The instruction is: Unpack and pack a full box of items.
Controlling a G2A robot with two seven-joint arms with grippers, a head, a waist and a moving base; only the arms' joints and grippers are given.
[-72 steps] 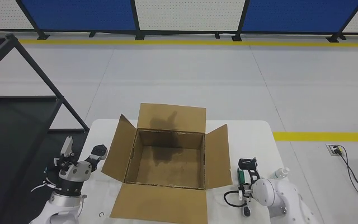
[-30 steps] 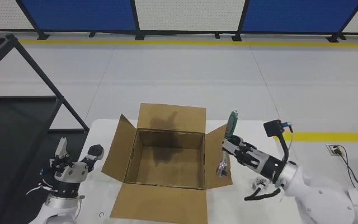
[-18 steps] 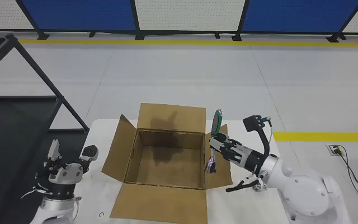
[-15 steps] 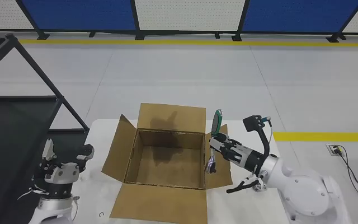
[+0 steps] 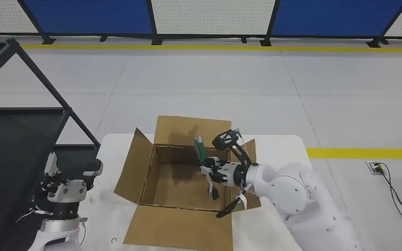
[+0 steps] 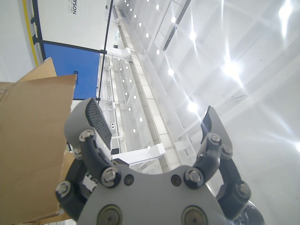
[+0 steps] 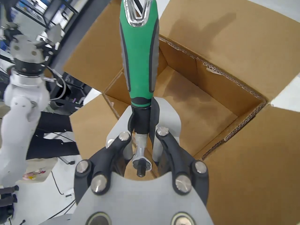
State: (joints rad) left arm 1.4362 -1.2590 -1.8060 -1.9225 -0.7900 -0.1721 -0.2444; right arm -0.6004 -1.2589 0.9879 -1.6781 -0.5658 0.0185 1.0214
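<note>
An open cardboard box (image 5: 179, 188) stands mid-table with all its flaps spread and its floor bare. My right gripper (image 5: 211, 174) hangs over the right part of the box's opening, shut on the metal shank of a green-handled ratchet tool (image 5: 198, 149). In the right wrist view the green and grey handle (image 7: 139, 47) sticks out past the gripper (image 7: 141, 120) above the box (image 7: 211, 108). My left gripper (image 5: 68, 179) is off the table's left side, left of the box, open and pointing upward. Nothing sits between its pads (image 6: 99, 120); a box flap (image 6: 30, 129) is beside it.
A black metal rack (image 5: 38, 125) stands left of the white table (image 5: 282, 147). Blue and white partition panels (image 5: 213, 16) line the back of the room. The left arm (image 7: 23, 71) shows beyond the box in the right wrist view.
My right arm carried the green-handled tool from the table's right side, past the right flap, to over the box opening. The left gripper drew back leftward, away from the box.
</note>
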